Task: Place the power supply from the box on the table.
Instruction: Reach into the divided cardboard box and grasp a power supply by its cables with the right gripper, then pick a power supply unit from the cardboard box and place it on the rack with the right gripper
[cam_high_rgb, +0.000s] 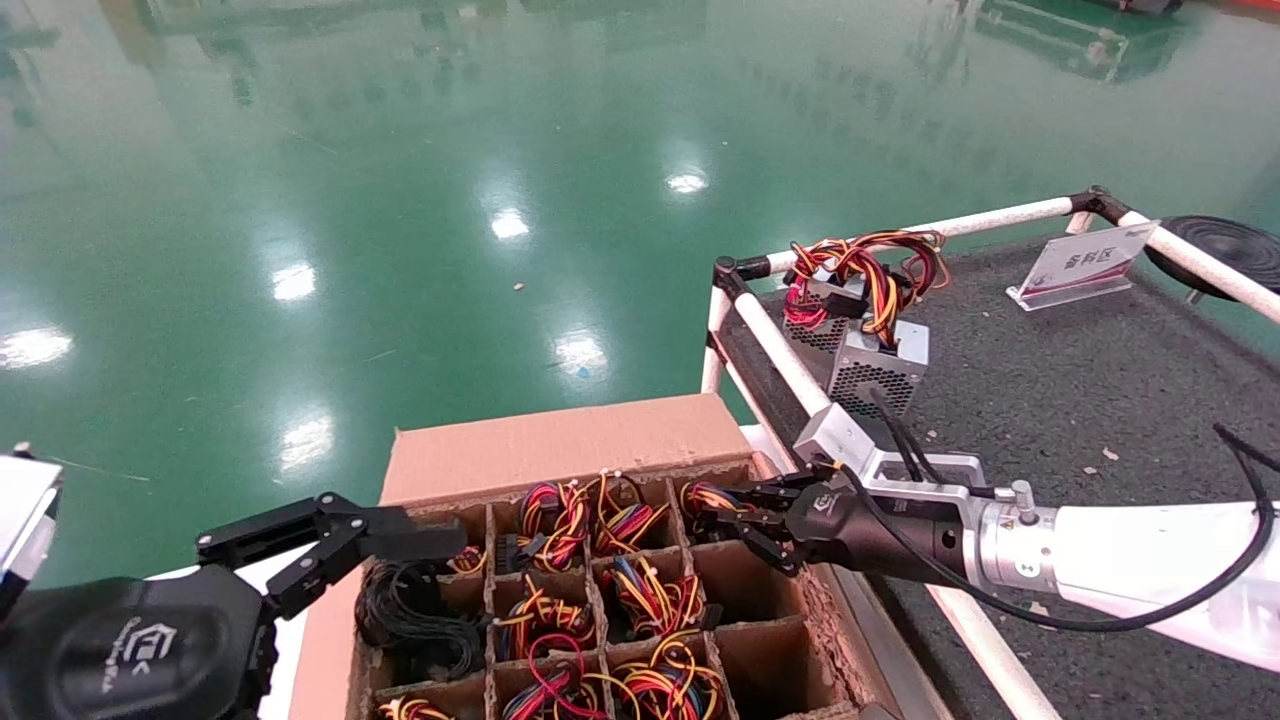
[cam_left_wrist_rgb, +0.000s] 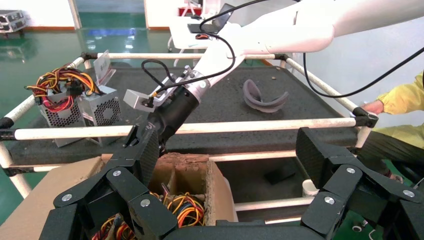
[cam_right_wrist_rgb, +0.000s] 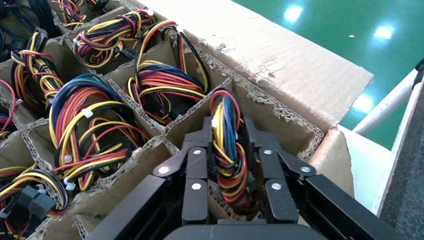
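Right wrist view, right claw (cam_right_wrist_rgb: 231, 160) hiding power supply (cam_right_wrist_rgb: 227, 150)

Vented units (cam_high_rgb: 868, 345): two grilled grey boxes, wire loops on top, side by side.
Sign (cam_high_rgb: 1082, 264): small placard standing upright (lettering unreadable).
Floor (cam_high_rgb: 400, 200): glossy green, reflecting ceiling lights.
Dark curved band (cam_left_wrist_rgb: 263, 96): lying flat.

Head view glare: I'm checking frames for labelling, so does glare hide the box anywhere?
Head view: ceiling-light glare sits on the green floor, not the box. Right wrist view: right gripper and wire bundle evenly lit, with floor glints behind.
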